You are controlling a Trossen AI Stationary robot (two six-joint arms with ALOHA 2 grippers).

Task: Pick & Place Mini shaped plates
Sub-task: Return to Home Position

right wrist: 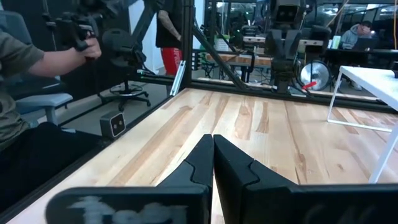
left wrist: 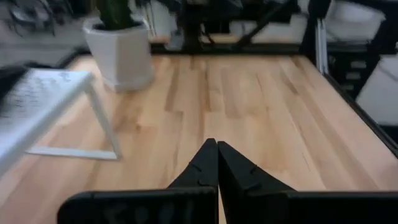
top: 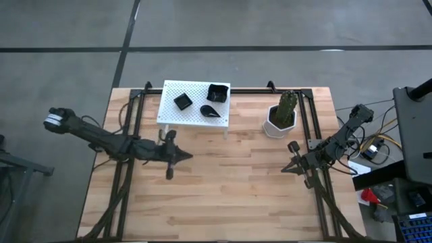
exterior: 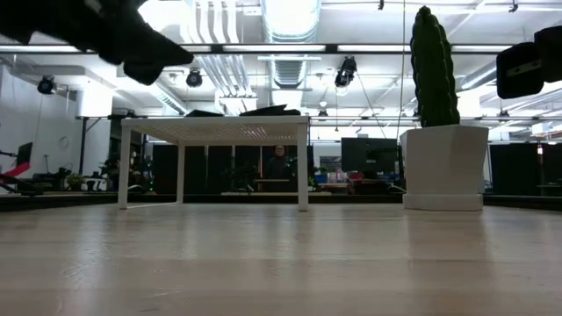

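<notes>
Three small black plates lie on top of the white perforated rack (top: 194, 102) at the table's far side: a flat square plate (top: 183, 101), a teardrop plate (top: 212, 111) and a raised-rim square plate (top: 217, 92). My left gripper (top: 189, 156) is shut and empty, hovering over the bare wood in front of the rack, left of the table's middle. Its fingertips (left wrist: 216, 149) meet with nothing between them. My right gripper (top: 284, 169) is shut and empty too, hovering at the table's right side, in front of the cactus pot. In the right wrist view its fingertips (right wrist: 212, 142) are closed.
A white pot with a green cactus (top: 281, 116) stands right of the rack. Black frame rails (top: 312, 128) run along the table's sides. Bare wood (top: 229, 189) spreads across the middle and near part. A person (right wrist: 25, 68) sits beyond the table's near edge.
</notes>
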